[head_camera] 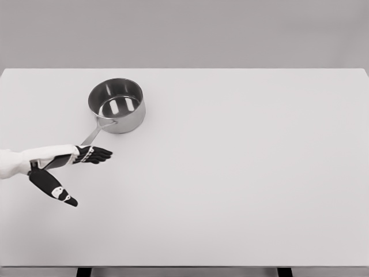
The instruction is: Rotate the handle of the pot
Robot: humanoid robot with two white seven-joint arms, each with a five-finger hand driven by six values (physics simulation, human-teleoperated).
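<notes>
A shiny steel pot (pixel 117 105) stands upright on the white table (pixel 230 173) at the back left. Its thin metal handle (pixel 92 135) runs down and to the left from the pot's near wall. My left hand (pixel 75 170) comes in from the left edge and lies at the handle's outer end. Its black fingers (pixel 95 154) are stretched out to the right just below the handle tip, and the thumb (pixel 55 189) points down and away. The hand holds nothing. The handle's very tip is hidden behind the hand.
The table's far edge runs just behind the pot, and its near edge lies along the bottom of the view, with two dark legs (pixel 84 272) showing beneath it.
</notes>
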